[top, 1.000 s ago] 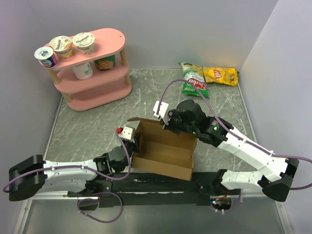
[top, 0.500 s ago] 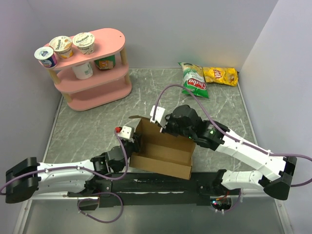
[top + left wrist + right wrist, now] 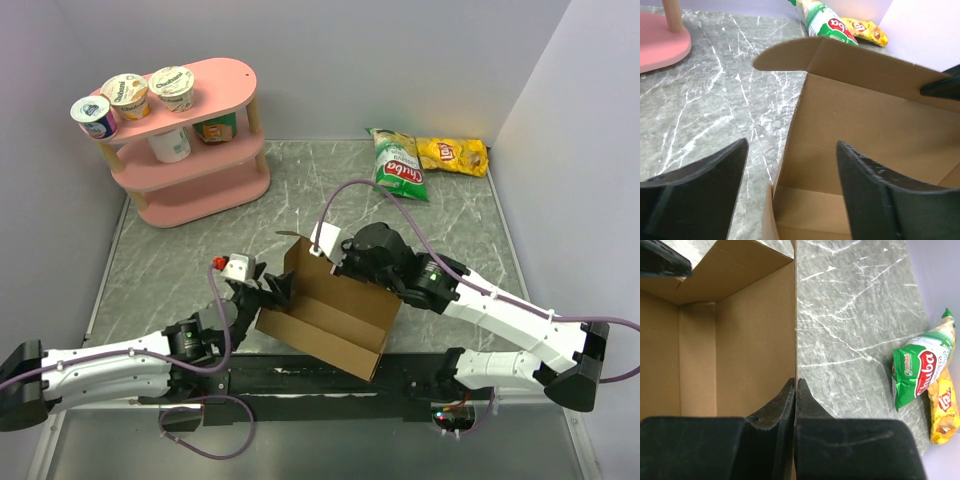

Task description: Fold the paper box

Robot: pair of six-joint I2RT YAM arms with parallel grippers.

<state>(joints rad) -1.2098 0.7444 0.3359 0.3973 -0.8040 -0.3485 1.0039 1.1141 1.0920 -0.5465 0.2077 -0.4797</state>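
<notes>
The paper box (image 3: 325,318) is a brown open tray with raised walls, held skewed in the air near the arm bases. My right gripper (image 3: 333,260) is shut on the top edge of its far wall; in the right wrist view the thin wall runs straight in between the closed fingers of the gripper (image 3: 796,383), with the box's inside (image 3: 735,345) to their left. My left gripper (image 3: 272,291) is open at the box's left end. In the left wrist view, the gripper (image 3: 792,167) straddles the left wall (image 3: 790,150) without touching it. A rounded flap (image 3: 785,54) sticks out from the far left corner.
A pink three-tier shelf (image 3: 190,150) with yogurt cups (image 3: 127,96) stands at the back left. A green chip bag (image 3: 398,165) and a yellow one (image 3: 452,155) lie at the back right. Grey marbled tabletop (image 3: 170,260) lies left of the box; walls close in both sides.
My left gripper has opened, let go of the box's left wall and risen a little. The box has swung askew, its near right corner now closer to the bases.
</notes>
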